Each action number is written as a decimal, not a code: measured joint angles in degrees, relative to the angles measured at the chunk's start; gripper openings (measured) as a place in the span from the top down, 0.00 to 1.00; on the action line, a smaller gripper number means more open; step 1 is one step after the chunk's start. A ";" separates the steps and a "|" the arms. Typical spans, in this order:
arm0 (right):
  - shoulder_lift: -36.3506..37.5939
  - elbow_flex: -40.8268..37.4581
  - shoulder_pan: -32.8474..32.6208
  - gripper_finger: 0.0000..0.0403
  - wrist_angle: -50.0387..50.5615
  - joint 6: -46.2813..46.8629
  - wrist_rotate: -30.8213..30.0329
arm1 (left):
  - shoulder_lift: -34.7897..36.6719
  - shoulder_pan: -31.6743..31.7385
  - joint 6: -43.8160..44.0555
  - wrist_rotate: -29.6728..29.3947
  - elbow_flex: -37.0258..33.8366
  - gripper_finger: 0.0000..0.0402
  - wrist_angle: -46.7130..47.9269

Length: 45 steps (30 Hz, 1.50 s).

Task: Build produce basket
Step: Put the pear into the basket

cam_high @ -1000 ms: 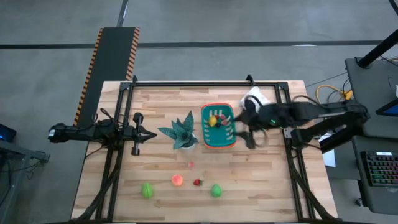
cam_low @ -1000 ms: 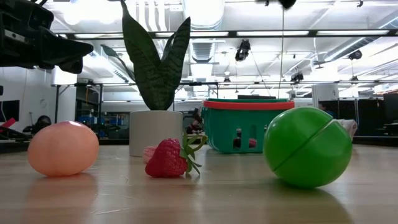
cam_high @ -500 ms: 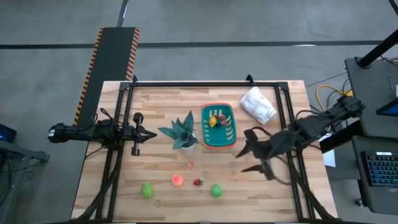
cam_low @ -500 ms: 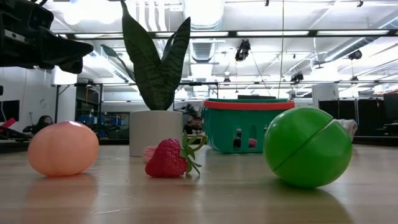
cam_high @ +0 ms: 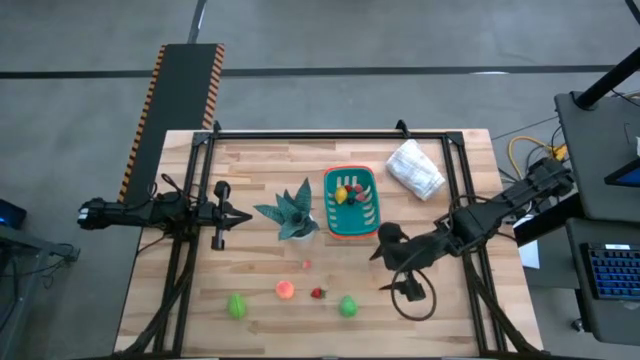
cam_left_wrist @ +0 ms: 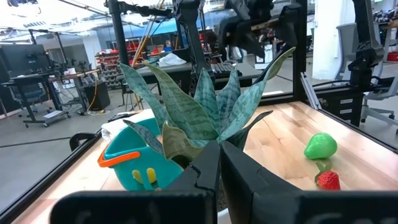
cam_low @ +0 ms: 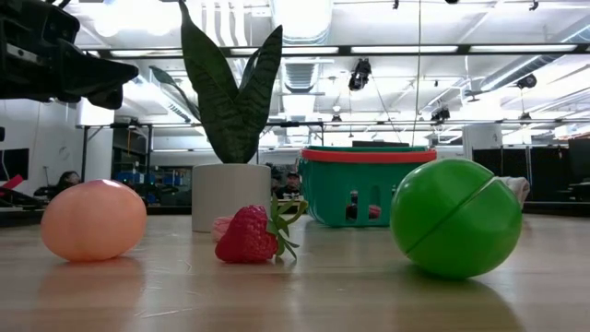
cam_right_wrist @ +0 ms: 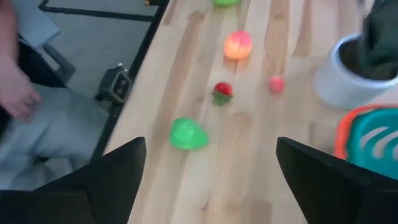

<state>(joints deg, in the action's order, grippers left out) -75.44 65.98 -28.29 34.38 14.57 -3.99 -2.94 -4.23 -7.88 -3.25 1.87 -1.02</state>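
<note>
Spreading its dark fingers (cam_right_wrist: 112,171) wide with nothing between them, the right gripper (cam_high: 392,268) hangs over the table (cam_high: 450,320). Nearest ahead of the fingers lies a green pear-shaped piece (cam_right_wrist: 186,133); just beyond it sit a strawberry (cam_right_wrist: 221,91) and a small pink piece (cam_right_wrist: 276,83), then an orange-pink ball (cam_right_wrist: 237,45), and farthest off a second green piece (cam_high: 236,305). That makes five pieces of loose produce on the boards: two green, one red, one pink, one orange-pink. Off to one side of the fingers, nearer than a white-potted plant (cam_high: 293,212), stands the basket (cam_high: 351,203), one only, already holding a yellow piece, an orange one and something red, though their exact count is hard to tell.

These look like hollow plastic toys: light, stiff and smooth, and likely to roll or squirt out of a pinch. The pear is probably best taken across its broad belly, fingers straddling it evenly. The strawberry is small and would want a low, centred grip.

The left gripper (cam_high: 224,214) waits well apart, beyond the plant, with its fingers (cam_left_wrist: 208,171) pressed together and empty. A white bag (cam_high: 415,168) lies behind the basket.
</note>
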 joint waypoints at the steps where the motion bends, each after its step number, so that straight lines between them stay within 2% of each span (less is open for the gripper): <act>1: 0.00 0.00 0.01 0.14 0.12 1.19 0.74 | -0.02 -0.02 0.00 -0.02 0.00 1.00 -0.04; 6: -0.02 0.02 -0.90 0.18 0.02 5.63 2.92 | -0.02 0.00 0.00 -0.02 0.00 1.00 -0.02; 11: -0.02 0.35 -2.76 0.18 -0.46 8.35 0.62 | -0.04 -0.01 0.00 -0.02 0.00 1.00 -0.02; 24: -1.95 0.37 -9.11 0.18 -1.77 12.01 0.73 | 0.00 -0.02 0.00 -0.01 -0.01 1.00 -0.02; 39: -2.69 0.37 -9.62 0.19 -1.79 12.01 -4.28 | -0.02 -0.02 0.00 -0.02 -0.02 1.00 -0.01; 45: -5.34 0.39 -10.07 0.19 -3.03 9.91 -5.60 | 0.00 0.00 0.00 -0.01 -0.01 1.00 -0.02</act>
<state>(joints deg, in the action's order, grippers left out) -80.78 66.37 -38.36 31.35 24.48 -9.59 -2.94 -4.23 -7.88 -3.26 1.86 -1.04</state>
